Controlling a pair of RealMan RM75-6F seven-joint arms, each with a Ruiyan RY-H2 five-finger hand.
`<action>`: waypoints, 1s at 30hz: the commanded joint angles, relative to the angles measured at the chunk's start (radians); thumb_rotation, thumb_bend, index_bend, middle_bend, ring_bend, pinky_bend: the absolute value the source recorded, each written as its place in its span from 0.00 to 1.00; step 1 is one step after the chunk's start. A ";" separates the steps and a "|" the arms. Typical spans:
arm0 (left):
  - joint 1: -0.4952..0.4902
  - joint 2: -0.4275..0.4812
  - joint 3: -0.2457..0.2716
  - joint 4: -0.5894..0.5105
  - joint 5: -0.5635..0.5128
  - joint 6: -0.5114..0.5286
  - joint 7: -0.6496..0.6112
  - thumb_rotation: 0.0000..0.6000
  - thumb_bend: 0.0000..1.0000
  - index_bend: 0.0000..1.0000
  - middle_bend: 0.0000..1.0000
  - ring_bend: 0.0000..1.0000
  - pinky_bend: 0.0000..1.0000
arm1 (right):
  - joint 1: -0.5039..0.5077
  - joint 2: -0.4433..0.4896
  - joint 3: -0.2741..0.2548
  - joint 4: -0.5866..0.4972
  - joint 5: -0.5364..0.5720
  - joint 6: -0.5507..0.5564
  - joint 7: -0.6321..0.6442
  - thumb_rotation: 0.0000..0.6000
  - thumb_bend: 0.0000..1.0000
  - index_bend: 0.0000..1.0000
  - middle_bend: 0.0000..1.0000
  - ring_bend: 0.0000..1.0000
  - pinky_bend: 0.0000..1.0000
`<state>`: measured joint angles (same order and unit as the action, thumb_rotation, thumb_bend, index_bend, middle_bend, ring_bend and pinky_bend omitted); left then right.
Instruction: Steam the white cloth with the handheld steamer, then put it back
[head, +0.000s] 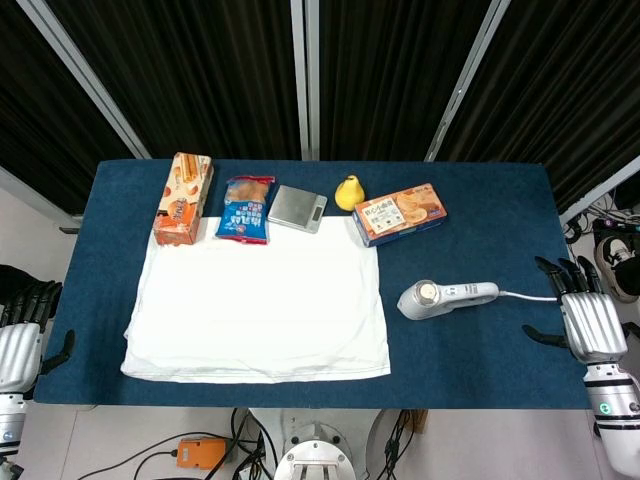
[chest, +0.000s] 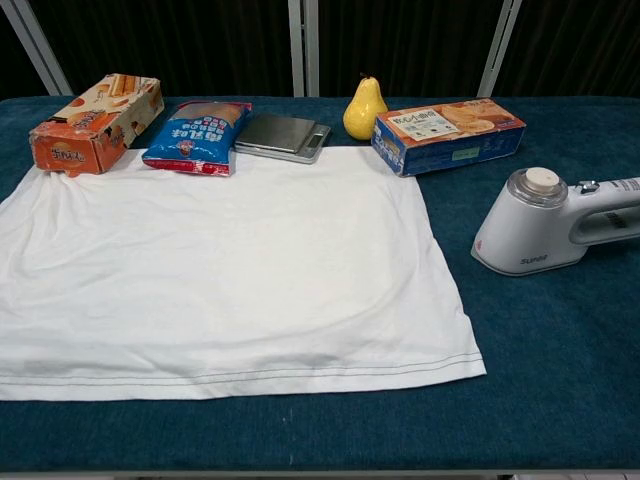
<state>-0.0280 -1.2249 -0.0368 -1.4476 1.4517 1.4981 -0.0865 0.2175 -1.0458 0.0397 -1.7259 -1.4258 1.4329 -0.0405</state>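
Observation:
A white cloth lies spread flat over the left and middle of the blue table. To its right the handheld steamer, white and grey with a cord running right, stands upright on the table. My right hand hangs open at the table's right edge, a little right of the steamer's handle and not touching it. At the table's left edge, beside the cloth's near left corner, my left hand stays open with nothing in it. Neither hand shows in the chest view.
Along the far edge of the cloth stand an orange snack box, a blue snack bag, a small grey kitchen scale, a yellow pear and a blue-orange biscuit box. Black curtains hang behind.

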 joint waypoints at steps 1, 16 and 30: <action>-0.001 0.001 -0.002 -0.001 -0.003 -0.003 0.000 1.00 0.38 0.08 0.08 0.00 0.00 | 0.010 -0.001 0.008 -0.011 0.003 -0.020 -0.017 1.00 0.00 0.15 0.28 0.15 0.00; 0.010 0.011 0.011 -0.013 0.009 0.004 0.008 1.00 0.38 0.08 0.08 0.00 0.00 | 0.246 -0.045 0.067 -0.050 0.195 -0.416 -0.250 1.00 0.00 0.26 0.29 0.20 0.00; 0.007 0.020 0.010 -0.013 0.000 -0.015 0.007 1.00 0.38 0.08 0.08 0.00 0.00 | 0.368 -0.153 0.061 0.054 0.389 -0.560 -0.400 1.00 0.00 0.57 0.52 0.42 0.00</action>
<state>-0.0205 -1.2054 -0.0263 -1.4605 1.4516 1.4827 -0.0795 0.5828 -1.1951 0.1012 -1.6751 -1.0404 0.8765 -0.4395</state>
